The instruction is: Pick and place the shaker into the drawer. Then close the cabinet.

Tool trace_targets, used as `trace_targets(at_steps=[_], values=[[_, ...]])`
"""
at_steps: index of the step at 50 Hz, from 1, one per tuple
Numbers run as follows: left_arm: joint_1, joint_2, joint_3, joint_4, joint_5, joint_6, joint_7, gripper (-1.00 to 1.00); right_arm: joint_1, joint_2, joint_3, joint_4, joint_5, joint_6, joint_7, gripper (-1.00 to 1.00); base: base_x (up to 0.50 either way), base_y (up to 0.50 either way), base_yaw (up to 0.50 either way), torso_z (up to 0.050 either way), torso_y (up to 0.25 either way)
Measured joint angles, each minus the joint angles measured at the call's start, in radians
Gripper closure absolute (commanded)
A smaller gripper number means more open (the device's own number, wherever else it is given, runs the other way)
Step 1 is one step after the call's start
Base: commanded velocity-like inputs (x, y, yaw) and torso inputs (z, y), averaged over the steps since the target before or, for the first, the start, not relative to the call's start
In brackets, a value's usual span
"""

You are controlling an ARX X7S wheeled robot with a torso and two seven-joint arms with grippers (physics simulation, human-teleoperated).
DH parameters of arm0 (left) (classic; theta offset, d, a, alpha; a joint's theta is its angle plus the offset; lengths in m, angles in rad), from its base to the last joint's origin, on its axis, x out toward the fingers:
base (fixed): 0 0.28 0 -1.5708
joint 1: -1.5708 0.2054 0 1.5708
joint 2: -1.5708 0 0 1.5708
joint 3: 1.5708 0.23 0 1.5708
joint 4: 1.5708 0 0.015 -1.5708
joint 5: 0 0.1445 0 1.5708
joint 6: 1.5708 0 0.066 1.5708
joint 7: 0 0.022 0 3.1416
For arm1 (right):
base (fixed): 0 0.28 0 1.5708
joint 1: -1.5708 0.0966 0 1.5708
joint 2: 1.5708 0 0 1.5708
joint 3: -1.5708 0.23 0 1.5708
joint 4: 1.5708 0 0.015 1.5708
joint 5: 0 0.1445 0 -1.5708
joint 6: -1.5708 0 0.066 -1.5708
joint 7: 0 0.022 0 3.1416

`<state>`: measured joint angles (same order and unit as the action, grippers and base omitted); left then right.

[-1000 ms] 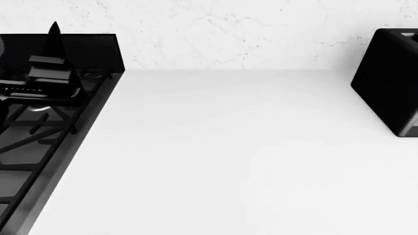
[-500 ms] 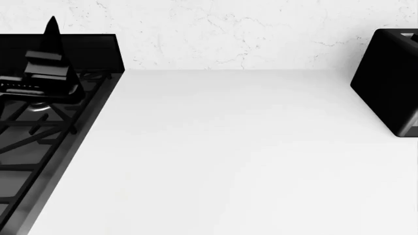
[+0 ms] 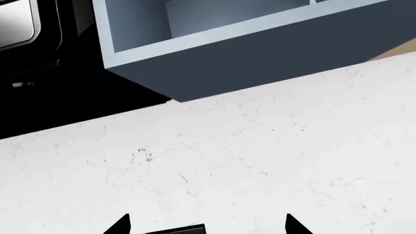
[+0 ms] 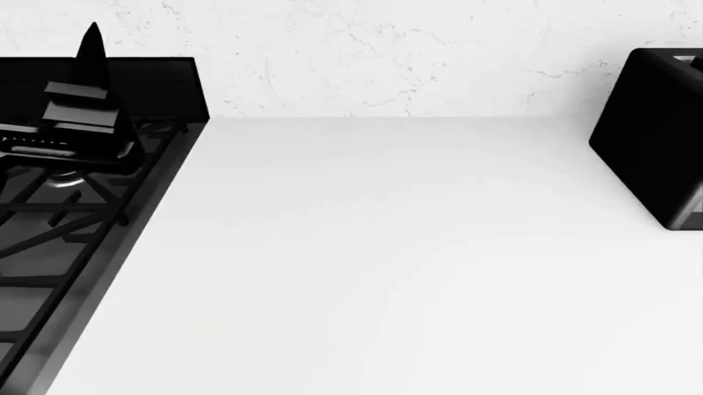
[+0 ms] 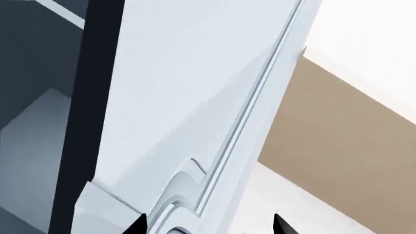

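White stone-look counter (image 4: 417, 247), bare across the head view; black cooktop (image 4: 66, 239) at its left edge, black coffee machine (image 4: 654, 136) at its right edge, veined backsplash (image 4: 384, 49) behind; shaker: not visible in any view, position could not be told.

Blue-grey wall cabinet, seen from the left wrist camera, stood open above the veined backsplash; what showed of its interior held nothing; thin side walls and a dark outer face visible.

Left gripper (image 3: 206, 225): only two dark fingertips showed, set apart, nothing between them; it hung over the counter near the wall cabinet; in the head view a dark part of that arm stood above the cooktop.

Right gripper (image 5: 206, 225): two dark tips likewise spread and empty, close against a pale panelled cabinet front (image 5: 195, 97), with a dark cavity beside it and tan panel (image 5: 338, 146) beyond.

Risks, as judged: with the shaker out of sight, a blind reach could knock it over or send it rolling off the counter; the left arm stood close above the cooktop grates and could snag them; the right fingertips, so near the panel, could scrape or shove it; closing early would shut the wall cabinet without the shaker.
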<state>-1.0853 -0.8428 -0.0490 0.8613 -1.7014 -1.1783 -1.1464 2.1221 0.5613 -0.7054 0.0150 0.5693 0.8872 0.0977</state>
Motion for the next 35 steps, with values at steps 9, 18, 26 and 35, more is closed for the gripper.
trace_targets(at_steps=[9,18,26,35], values=[[0.006,-0.008,-0.003,0.004,-0.004,0.006,0.002,-1.0,0.013,-0.023,-0.049,0.02,-0.062,-0.018,-0.025,-1.0,0.0,0.0,0.01,0.002,0.0],[0.002,-0.015,-0.001,0.005,-0.011,0.011,0.001,-1.0,0.032,-0.049,-0.1,0.064,-0.113,-0.05,-0.06,-1.0,0.0,0.01,0.01,0.002,0.0],[-0.024,-0.022,0.013,0.001,-0.03,0.014,-0.009,-1.0,0.057,-0.084,-0.138,0.105,-0.167,-0.087,-0.096,-1.0,0.0,0.0,0.01,0.003,0.0],[-0.051,-0.033,0.026,-0.001,-0.053,0.017,-0.02,-1.0,0.085,-0.115,-0.181,0.158,-0.215,-0.14,-0.135,-1.0,0.0,0.0,0.0,0.002,0.0]])
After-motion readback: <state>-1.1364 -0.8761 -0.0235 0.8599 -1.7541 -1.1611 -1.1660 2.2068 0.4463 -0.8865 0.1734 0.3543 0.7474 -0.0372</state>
